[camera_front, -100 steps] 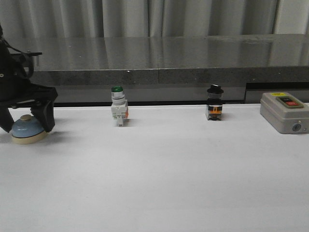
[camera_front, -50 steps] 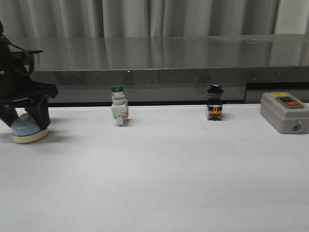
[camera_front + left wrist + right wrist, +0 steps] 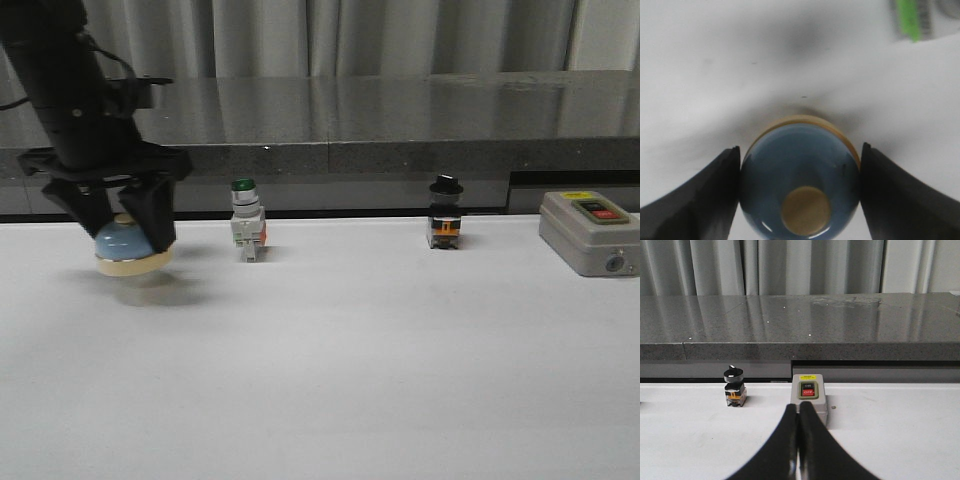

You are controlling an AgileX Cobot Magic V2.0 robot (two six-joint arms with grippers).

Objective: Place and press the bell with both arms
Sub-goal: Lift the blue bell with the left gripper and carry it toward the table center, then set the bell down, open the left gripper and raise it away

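- Left gripper (image 3: 112,222): 2 dark fingers (image 3: 695,200) clamped on opposite sides of the bell (image 3: 130,245); wrist view shows both pressed against the blue dome.
- Bell: held just off the white table (image 3: 400,350), a soft shadow beneath it. Position: left part of the table, left of the green-capped switch (image 3: 246,232) and apart from it. Upright, cream base down, cream button (image 3: 805,210) on top between the fingers.
- Right gripper (image 3: 798,440): fingers pressed together, nothing between them, seen only in its own wrist view. It points toward the grey box (image 3: 809,399) with red button.
- Other items along the table's far edge: black-knob selector switch (image 3: 444,213) right of centre, grey box (image 3: 590,232) at far right.
- Behind the table: dark stone counter (image 3: 400,115), grey curtain (image 3: 350,35).
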